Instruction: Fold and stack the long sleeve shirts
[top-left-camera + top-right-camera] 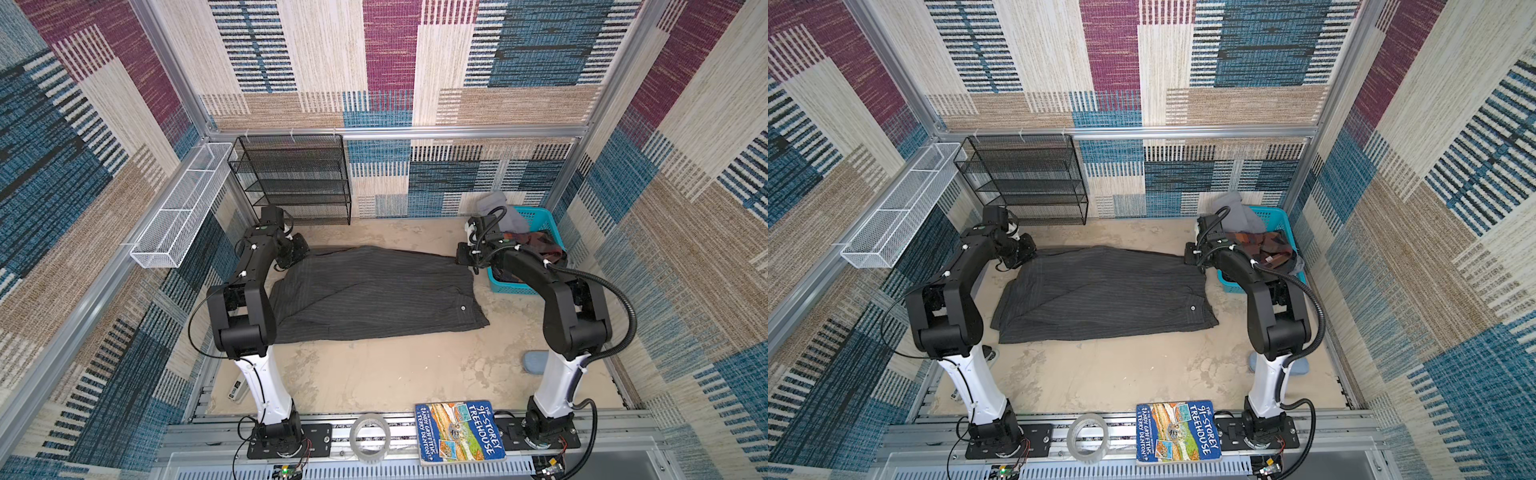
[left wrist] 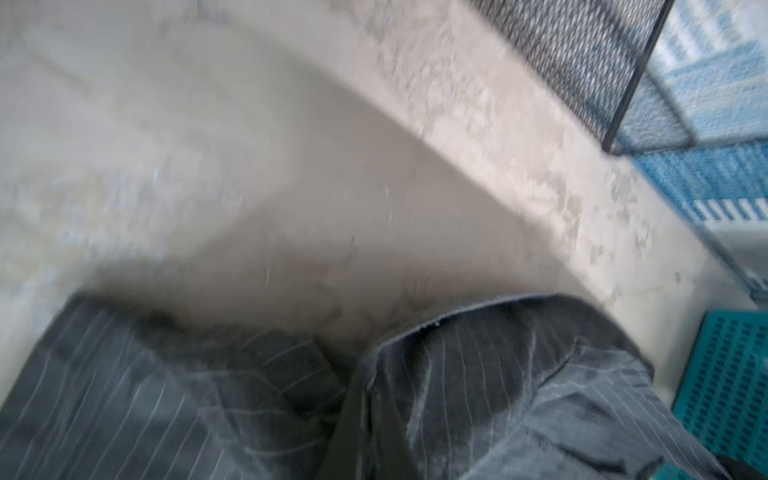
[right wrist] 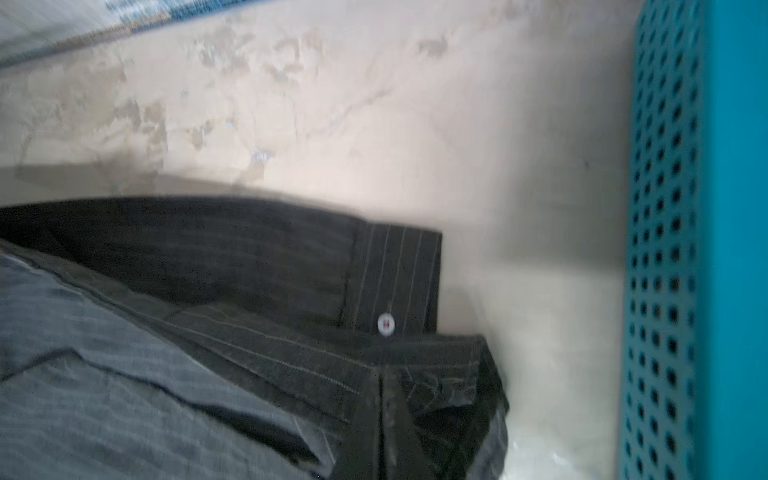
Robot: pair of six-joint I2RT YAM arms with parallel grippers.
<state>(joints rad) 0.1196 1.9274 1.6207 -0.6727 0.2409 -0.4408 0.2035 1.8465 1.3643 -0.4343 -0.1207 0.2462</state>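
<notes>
A charcoal-grey long sleeve shirt (image 1: 374, 295) (image 1: 1100, 295) with thin pale pinstripes lies spread across the middle of the table in both top views. My left gripper (image 1: 297, 253) (image 2: 357, 415) is shut on its far left edge, the cloth bunched around the fingers. My right gripper (image 1: 461, 257) (image 3: 384, 415) is shut on the far right corner, next to a cuff with a white button (image 3: 385, 323). Both grippers are a little above the table. Cloth hides the fingertips in both wrist views.
A teal basket (image 1: 536, 220) (image 3: 673, 208) with a grey garment (image 1: 494, 208) and a brown patterned one (image 1: 544, 243) stands just right of the right gripper. A black mesh rack (image 1: 295, 178) and white wire tray (image 1: 183, 208) stand back left. A book (image 1: 459, 432) and tape roll (image 1: 370, 436) lie on the front rail.
</notes>
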